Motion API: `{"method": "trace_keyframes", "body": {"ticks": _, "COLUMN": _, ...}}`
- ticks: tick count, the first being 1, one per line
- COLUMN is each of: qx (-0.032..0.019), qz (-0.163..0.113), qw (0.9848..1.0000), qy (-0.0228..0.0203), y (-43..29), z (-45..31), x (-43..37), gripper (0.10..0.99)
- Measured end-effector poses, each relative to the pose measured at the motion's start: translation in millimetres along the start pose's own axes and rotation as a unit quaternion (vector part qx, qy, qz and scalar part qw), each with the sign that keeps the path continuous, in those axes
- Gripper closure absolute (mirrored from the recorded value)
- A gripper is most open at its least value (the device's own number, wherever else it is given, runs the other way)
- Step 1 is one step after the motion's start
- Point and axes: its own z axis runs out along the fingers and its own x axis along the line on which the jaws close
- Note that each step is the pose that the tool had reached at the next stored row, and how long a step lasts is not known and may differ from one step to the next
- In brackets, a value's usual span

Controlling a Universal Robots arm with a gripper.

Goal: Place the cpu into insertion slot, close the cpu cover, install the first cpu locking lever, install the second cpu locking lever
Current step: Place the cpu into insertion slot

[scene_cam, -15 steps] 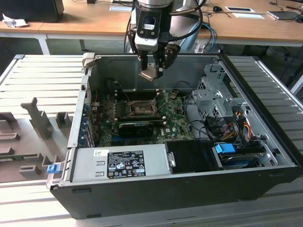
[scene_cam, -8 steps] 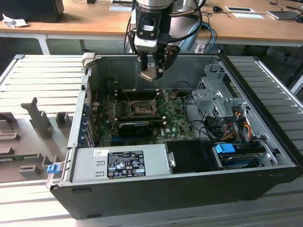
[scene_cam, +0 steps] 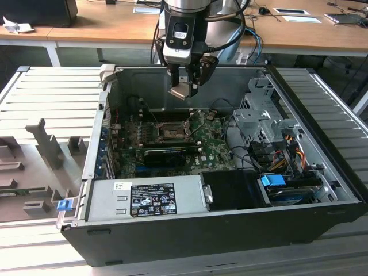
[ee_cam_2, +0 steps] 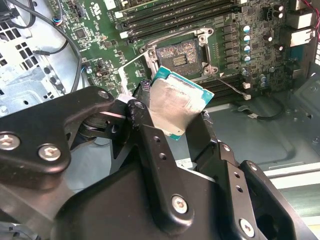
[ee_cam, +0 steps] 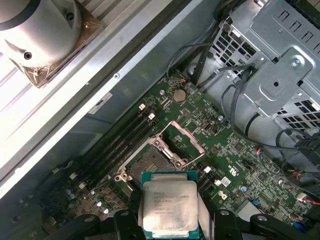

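Above green motherboard point(ee_cam: 239, 150), tool point(scene_cam: 187, 84) grips silvery, green-edged cpu point(ee_cam: 169, 205), tilted.

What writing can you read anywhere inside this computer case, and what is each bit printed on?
Nothing reads well enough to quote.
On the cpu, held by the gripper: faint printed lines on its metal top, too small to read.
On the power supply: a white label and a black label, print too small to read.
On the green circuit board: tiny white markings, unreadable.
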Motion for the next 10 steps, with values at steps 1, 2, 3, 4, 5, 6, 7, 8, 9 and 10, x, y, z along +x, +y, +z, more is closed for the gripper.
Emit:
{"method": "trace_keyframes", "body": {"ticks": 1, "qx": 0.0000, "qz": 0.000, "qw": 1.0000, "qy": 0.0000, "y": 0.0, "z": 0.1, "x": 0.0, "gripper": 0.557}}
{"method": "trace_keyframes", "body": {"ticks": 2, "qx": 0.0000, "qz": 0.000, "qw": 1.0000, "qy": 0.0000, "y": 0.0, "z": 0.2, "x": 0.0, "gripper": 0.557}}
{"method": "trace_keyframes", "body": {"ticks": 3, "qx": 0.0000, "qz": 0.000, "qw": 1.0000, "qy": 0.0000, "y": 0.0, "z": 0.2, "x": 0.0, "gripper": 0.557}}
{"method": "trace_keyframes", "body": {"ticks": 4, "qx": 0.0000, "qz": 0.000, "qw": 1.0000, "qy": 0.0000, "y": 0.0, "z": 0.4, "x": 0.0, "gripper": 0.557}}
{"method": "trace_keyframes", "body": {"ticks": 5, "qx": -0.0001, "qz": 0.000, "qw": 1.0000, "qy": 0.0000, "y": 0.0, "z": 0.8, "x": 0.0, "gripper": 0.557}}
{"method": "trace_keyframes", "body": {"ticks": 6, "qx": 0.0000, "qz": 0.000, "qw": 1.0000, "qy": 0.0000, "y": -0.1, "z": 1.2, "x": 0.0, "gripper": 0.557}}
{"method": "trace_keyframes", "body": {"ticks": 7, "qx": 0.0000, "qz": 0.000, "qw": 1.0000, "qy": 0.0000, "y": -0.1, "z": 1.9, "x": 0.0, "gripper": 0.557}}
{"method": "trace_keyframes", "body": {"ticks": 8, "qx": 0.0000, "qz": 0.000, "qw": 1.0000, "qy": 0.0001, "y": -0.2, "z": 2.2, "x": 0.0, "gripper": 0.557}}
{"method": "trace_keyframes", "body": {"ticks": 9, "qx": 0.0000, "qz": 0.000, "qw": 1.0000, "qy": 0.0001, "y": -0.2, "z": 2.5, "x": 0.0, "gripper": 0.557}}
{"method": "trace_keyframes", "body": {"ticks": 10, "qx": 0.0000, "qz": 0.000, "qw": 1.0000, "qy": 0.0001, "y": -0.2, "z": 2.9, "x": -0.1, "gripper": 0.557}}
